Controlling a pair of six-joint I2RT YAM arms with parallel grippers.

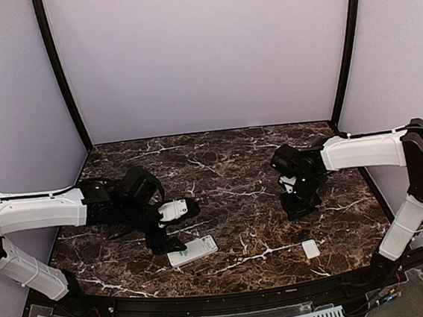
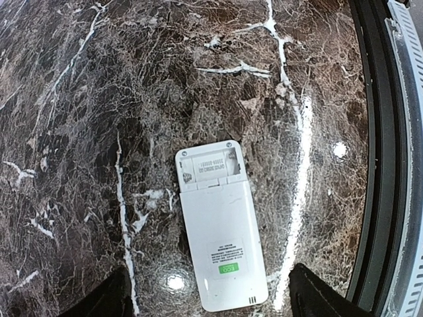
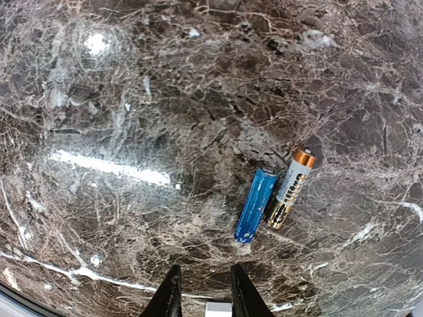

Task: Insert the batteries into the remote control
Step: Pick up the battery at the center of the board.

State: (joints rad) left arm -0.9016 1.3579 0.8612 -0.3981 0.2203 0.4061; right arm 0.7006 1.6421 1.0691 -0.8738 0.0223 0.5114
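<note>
The remote control (image 2: 221,244) lies back up on the marble, green label near its lower end and its battery bay (image 2: 210,166) uncovered and bare. My left gripper (image 2: 211,294) is open, with its fingers wide apart on either side of the remote's labelled end and not touching it. Two batteries lie side by side on the table, one blue (image 3: 256,205) and one silver with a copper tip (image 3: 289,188). My right gripper (image 3: 203,290) hovers just short of them, open by a narrow gap with nothing between its fingers. From above, the remote (image 1: 193,251) lies below the left gripper (image 1: 167,241).
A small white cover piece (image 1: 311,249) lies near the front right of the table, below the right gripper (image 1: 300,206). The black front rail (image 2: 380,165) runs close to the remote's right side.
</note>
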